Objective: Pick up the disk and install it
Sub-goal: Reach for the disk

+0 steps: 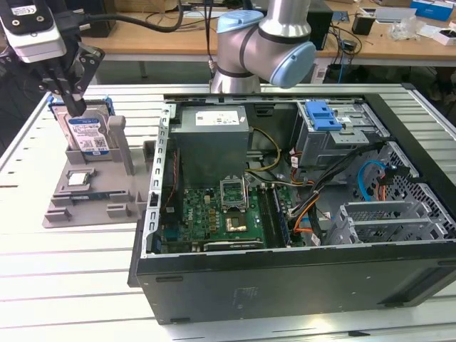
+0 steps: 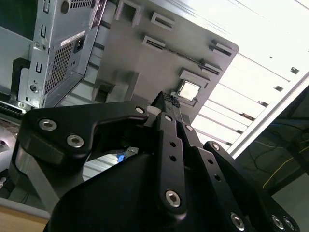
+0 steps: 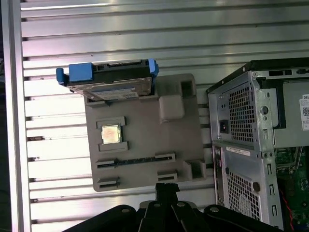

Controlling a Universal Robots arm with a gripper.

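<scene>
The disk (image 1: 87,133) stands on edge in a slot at the back of a grey fixture (image 1: 107,206) at the exterior view's left. It is silver with a white and blue label and blue rails. In the first wrist view the disk (image 3: 112,83) sits at the far end of the fixture (image 3: 145,145). My gripper (image 1: 73,105) hangs above the fixture, in front of the disk, fingers shut together with nothing between them. The black fingertips (image 3: 167,187) point at the fixture, and in the second wrist view the gripper (image 2: 167,99) hovers over it.
A small square processor chip (image 3: 111,134) lies in the fixture's middle pocket. The open computer case (image 1: 285,214) lies right of the fixture, with motherboard, cables, a power supply (image 1: 214,135) and a drive cage with a blue bracket (image 1: 324,114). The slatted aluminium table (image 1: 64,285) surrounds them.
</scene>
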